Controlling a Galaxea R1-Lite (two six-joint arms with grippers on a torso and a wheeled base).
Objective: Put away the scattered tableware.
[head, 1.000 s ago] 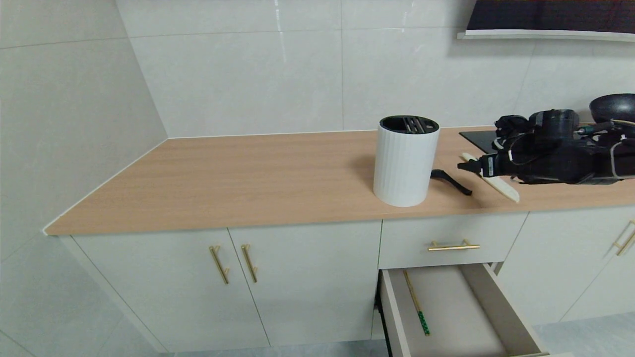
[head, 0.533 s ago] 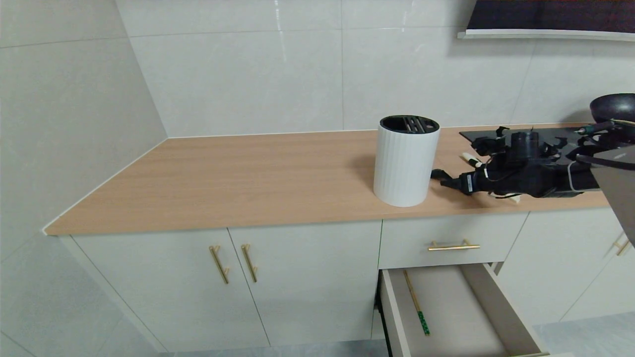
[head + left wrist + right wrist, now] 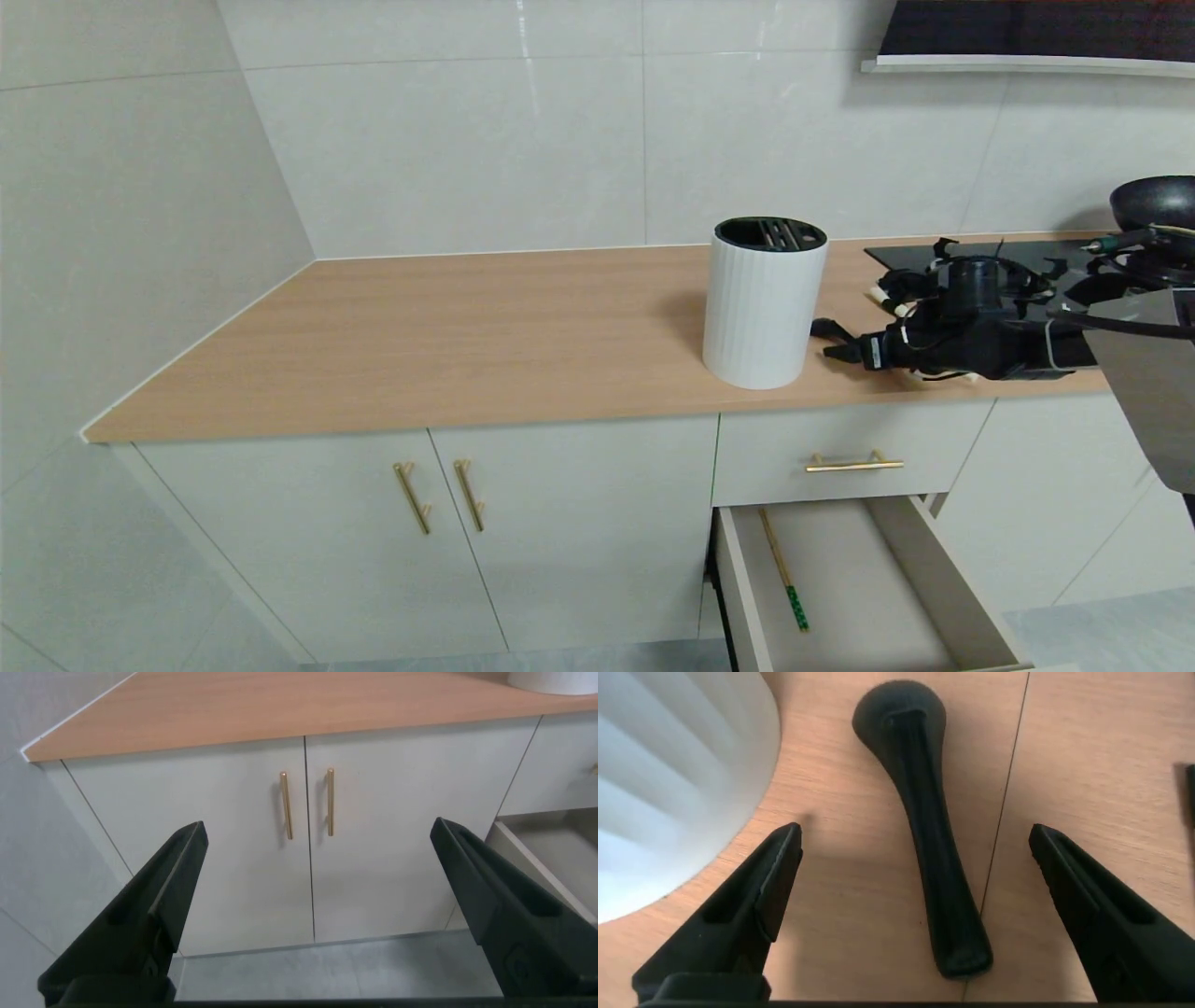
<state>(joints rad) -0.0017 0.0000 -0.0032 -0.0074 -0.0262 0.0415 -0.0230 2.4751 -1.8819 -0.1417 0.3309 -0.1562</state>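
On table, right of holder: black utensil (image 3: 926, 840), matte, rounded head, slim handle flaring at the end, lying flat just beside the white holder (image 3: 764, 303), not touching it.
Right tool: your right tool (image 3: 913, 835) hovers low over the black utensil, fingers spread wide, one on each side of the handle, gripping nothing.
Left tool: your left tool (image 3: 318, 826) is released too, hanging in front of the cabinet doors (image 3: 392, 849) with gold handles.
Holder: ribbed white cylinder, black slotted top, upright.
Other tableware: cream utensil (image 3: 879, 297) mostly hidden under your right arm; one chopstick (image 3: 782, 569) with a green end lies in the open drawer (image 3: 733, 579).
Table: light wood table (image 3: 467, 336), white cabinets under it.
Room: pale wall tiles (image 3: 467, 140), black cooktop (image 3: 896, 254), dark pan (image 3: 1153, 201) far right.
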